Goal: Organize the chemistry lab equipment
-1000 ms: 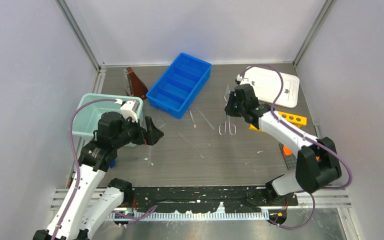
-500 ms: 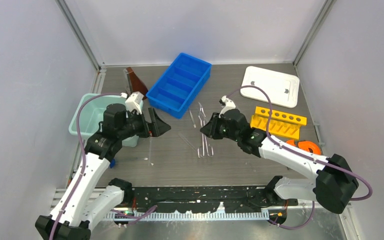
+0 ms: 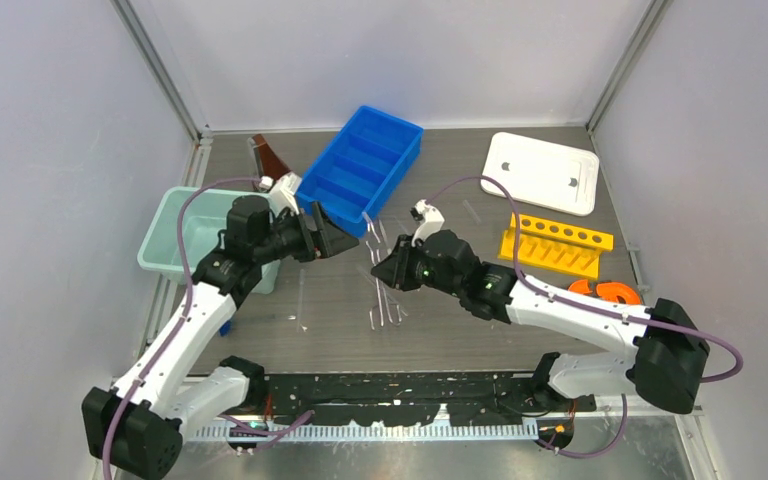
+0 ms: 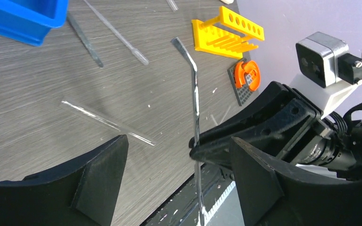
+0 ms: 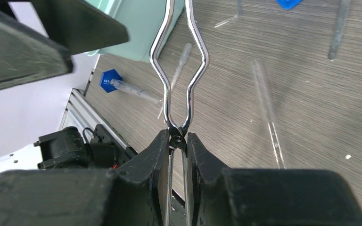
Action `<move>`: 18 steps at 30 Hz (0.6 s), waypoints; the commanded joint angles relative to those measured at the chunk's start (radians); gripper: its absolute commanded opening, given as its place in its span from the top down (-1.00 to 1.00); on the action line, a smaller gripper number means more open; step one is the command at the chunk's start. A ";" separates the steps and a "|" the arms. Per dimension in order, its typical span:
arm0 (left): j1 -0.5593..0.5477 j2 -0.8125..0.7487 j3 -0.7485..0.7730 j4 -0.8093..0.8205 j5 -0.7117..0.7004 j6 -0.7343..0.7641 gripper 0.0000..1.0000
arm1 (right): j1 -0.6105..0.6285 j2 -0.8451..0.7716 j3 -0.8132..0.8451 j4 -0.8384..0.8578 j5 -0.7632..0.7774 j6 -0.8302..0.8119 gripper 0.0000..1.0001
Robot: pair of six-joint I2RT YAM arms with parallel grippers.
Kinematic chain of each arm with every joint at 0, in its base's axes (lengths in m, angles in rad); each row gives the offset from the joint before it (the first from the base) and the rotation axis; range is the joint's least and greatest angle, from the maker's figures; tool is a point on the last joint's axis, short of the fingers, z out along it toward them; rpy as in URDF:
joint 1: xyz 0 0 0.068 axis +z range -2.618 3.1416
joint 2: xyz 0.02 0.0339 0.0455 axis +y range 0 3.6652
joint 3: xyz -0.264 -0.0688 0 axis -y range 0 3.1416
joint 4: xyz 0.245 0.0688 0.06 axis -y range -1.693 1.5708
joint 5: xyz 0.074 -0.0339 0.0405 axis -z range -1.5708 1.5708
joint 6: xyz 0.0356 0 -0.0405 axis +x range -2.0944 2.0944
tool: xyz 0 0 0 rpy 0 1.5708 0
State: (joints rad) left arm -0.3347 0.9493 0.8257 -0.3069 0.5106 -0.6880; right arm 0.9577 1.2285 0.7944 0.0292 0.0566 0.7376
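Right gripper (image 5: pixel 179 137) pinched on metal tongs (image 5: pixel 179 61) at pivot; left gripper (image 4: pixel 176 165) wide, empty, just short of them. Risk: off-centre squeeze swivels tongs loose.

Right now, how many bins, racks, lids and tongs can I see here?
Plastic bins: 2 (blue divided tray, mint-green tub)
Yellow holed rack: 1
White flat lid: 1
Silver metal tongs: 1
Total: 5
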 commanded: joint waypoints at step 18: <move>-0.145 0.111 -0.016 0.173 -0.055 -0.005 0.62 | 0.095 0.052 0.116 0.051 0.114 -0.007 0.83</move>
State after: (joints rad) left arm -0.4770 1.0889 0.8207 -0.1898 0.4641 -0.7113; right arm 1.0462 1.2743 0.8661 0.0242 0.1379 0.7364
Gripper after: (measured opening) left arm 0.245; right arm 0.232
